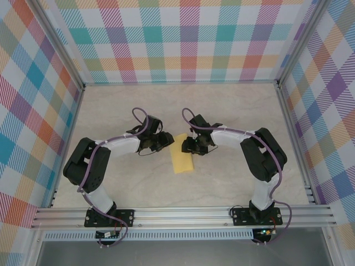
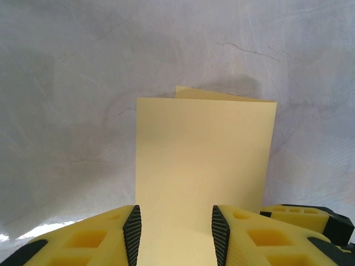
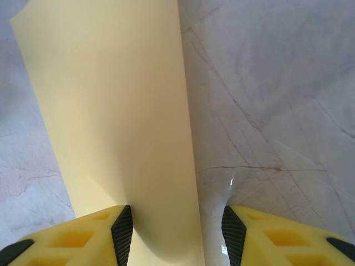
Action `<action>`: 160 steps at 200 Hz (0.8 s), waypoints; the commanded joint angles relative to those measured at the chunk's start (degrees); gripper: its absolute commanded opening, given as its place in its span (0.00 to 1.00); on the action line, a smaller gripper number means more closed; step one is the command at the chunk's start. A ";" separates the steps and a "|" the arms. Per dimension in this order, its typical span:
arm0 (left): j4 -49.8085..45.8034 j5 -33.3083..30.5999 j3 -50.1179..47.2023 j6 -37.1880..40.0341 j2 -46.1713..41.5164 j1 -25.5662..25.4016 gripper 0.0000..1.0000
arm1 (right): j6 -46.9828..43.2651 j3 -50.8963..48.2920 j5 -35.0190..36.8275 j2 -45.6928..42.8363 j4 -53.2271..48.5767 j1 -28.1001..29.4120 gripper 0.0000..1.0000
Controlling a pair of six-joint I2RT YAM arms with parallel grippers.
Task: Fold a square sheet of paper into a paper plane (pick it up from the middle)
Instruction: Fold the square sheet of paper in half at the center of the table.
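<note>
We see the sheet lying near the middle of the surface, between the two arms, as a doubled rectangle rather than a square. From that we judge the first lengthwise fold made and the nose corners not yet turned in. In the left wrist view a sliver of the under layer peeps past the far edge, so the halves do not sit quite flush. The left pincer stands wide, the near end of the sheet running between its pads with neither pad pressing it. The right pincer is wide too; one long edge passes between its jaws, and close to them the paper seems to curl a little off the surface. Neither holds anything, as far as we can tell. The next move, we think, calls for one pincer to pin the sheet while the other works under a thin edge, which lies nearly flat and gives little to catch. Bare surface lies all round the sheet and the walls stand well apart from it; the tight spot is between the two pincers, which sit near each other over its far end.
</note>
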 commanded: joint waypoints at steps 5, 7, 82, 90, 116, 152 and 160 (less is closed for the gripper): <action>1.05 0.07 -1.16 0.30 -1.39 -0.65 0.41 | 2.06 -1.43 5.61 -0.43 1.06 -0.65 0.49; 1.11 0.15 -1.21 0.21 -1.37 -0.65 0.41 | 2.01 -1.43 5.65 -0.38 1.08 -0.62 0.49; 2.67 1.85 -0.88 -0.06 -0.06 -0.65 0.40 | 0.86 -1.75 8.33 -1.91 -0.96 -0.62 0.46; 2.69 1.91 -0.90 -0.05 -0.04 -0.65 0.40 | 0.76 -1.78 8.23 -1.85 -0.90 -0.61 0.45; 2.40 1.94 -0.72 0.10 -0.11 -0.65 0.40 | -1.26 -1.35 7.92 -2.03 -1.52 -0.61 0.44; 2.27 2.27 -0.50 0.30 0.02 -0.65 0.39 | -7.59 -0.47 4.80 -1.43 -2.38 -0.61 0.44; 2.25 2.20 -0.50 0.30 0.02 -0.65 0.39 | -8.27 -0.31 4.73 -1.17 -2.74 -0.61 0.44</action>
